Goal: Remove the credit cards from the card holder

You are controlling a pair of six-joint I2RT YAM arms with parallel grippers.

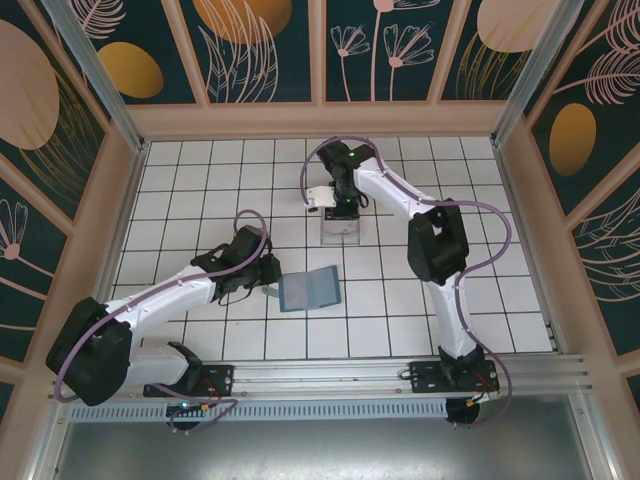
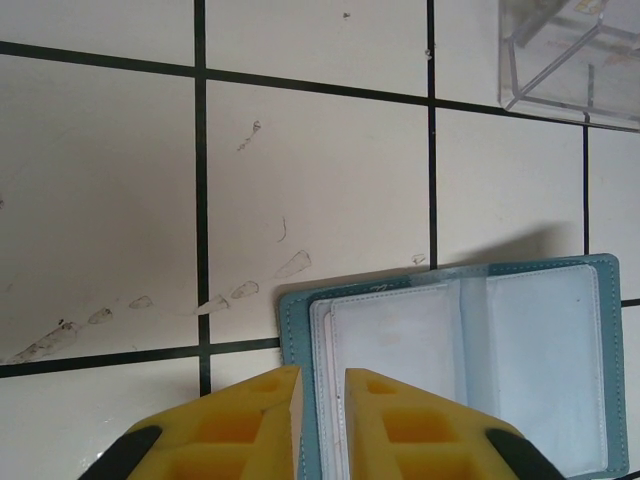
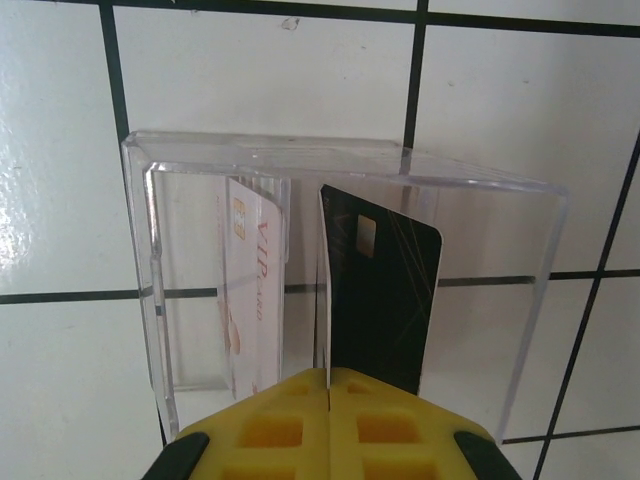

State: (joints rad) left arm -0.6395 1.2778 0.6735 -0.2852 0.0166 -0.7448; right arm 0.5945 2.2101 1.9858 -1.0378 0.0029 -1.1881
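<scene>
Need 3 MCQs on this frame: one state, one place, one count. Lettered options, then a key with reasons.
1. The wallet is:
A) lying open
B) folded shut
C) standing on edge

2. The black card is:
A) in the wallet
B) in the clear tray
C) neither

3. Cards in the tray:
A) none
B) one
C) two

Key:
1 A: both inner sleeves face up in the left wrist view.
2 B: it stands upright between the tray's walls, pinched at its near edge by the right gripper.
3 C: the black card, plus a pale card standing to its left.
</scene>
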